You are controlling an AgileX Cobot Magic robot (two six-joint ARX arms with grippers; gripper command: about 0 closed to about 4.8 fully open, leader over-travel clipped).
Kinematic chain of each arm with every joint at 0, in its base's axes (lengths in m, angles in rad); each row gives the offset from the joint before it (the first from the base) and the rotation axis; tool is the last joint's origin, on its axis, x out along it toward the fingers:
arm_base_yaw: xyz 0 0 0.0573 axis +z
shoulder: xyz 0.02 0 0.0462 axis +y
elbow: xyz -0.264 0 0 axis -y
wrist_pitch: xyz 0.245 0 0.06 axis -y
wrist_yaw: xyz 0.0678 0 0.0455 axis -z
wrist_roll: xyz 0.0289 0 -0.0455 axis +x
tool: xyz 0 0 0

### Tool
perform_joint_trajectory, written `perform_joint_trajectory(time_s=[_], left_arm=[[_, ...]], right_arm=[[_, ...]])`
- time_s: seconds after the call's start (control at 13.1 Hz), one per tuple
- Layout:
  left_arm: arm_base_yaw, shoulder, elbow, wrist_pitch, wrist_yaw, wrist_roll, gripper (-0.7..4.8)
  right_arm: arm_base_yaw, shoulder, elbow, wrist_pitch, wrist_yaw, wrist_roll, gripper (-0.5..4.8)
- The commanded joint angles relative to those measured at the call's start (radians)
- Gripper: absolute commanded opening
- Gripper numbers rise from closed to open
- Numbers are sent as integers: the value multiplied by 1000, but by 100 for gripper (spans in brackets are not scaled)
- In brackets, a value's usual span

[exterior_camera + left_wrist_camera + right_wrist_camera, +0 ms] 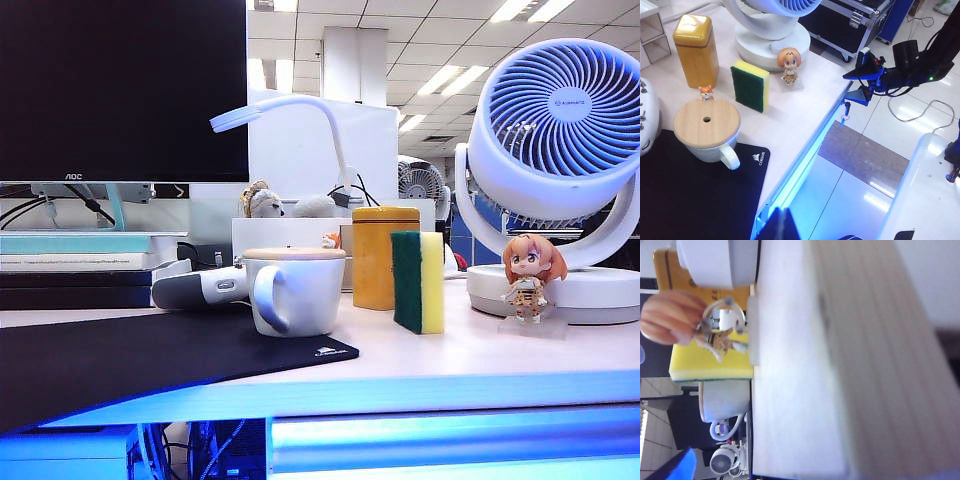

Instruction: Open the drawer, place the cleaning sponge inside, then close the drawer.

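Sponge (419,281): standing upright on the desk (480,365), between tin (383,256) and figurine (532,276).
Drawer (450,437): sitting shut under the desktop.
Right gripper (863,84): hovering off the desk edge, jaws apart.
Left gripper (782,226): jaws shut, empty.

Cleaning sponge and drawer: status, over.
Right gripper open beside desk edge; left gripper above, jaws shut. Drawer shut. Cleaning sponge upright on desk, figurine close beside.
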Motion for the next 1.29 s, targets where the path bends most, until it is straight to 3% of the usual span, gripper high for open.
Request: perform_joint_trajectory(time_s=[0.08, 0.23, 0.3, 0.46, 0.84, 1.22, 1.29], left_arm=[[0, -3, 3, 5, 7, 8, -5], [0, -3, 3, 6, 7, 7, -5], [0, -3, 3, 6, 7, 8, -5], [0, -3, 3, 6, 7, 8, -5], [0, -3, 3, 2, 7, 8, -5], [0, -5, 3, -1, 7, 8, -5], [0, -5, 3, -2, 7, 8, -5]], right_arm=[[3, -14, -20, 58, -115, -10, 479], [-23, -15, -52, 85, -135, -10, 479], [-102, -15, -140, 164, -137, -7, 479], [-110, -15, -253, 279, -103, -6, 479], [-111, -15, -326, 361, -48, 10, 479], [-123, -21, -401, 732, -42, 273, 479], [-123, -28, -404, 729, -26, 267, 479]])
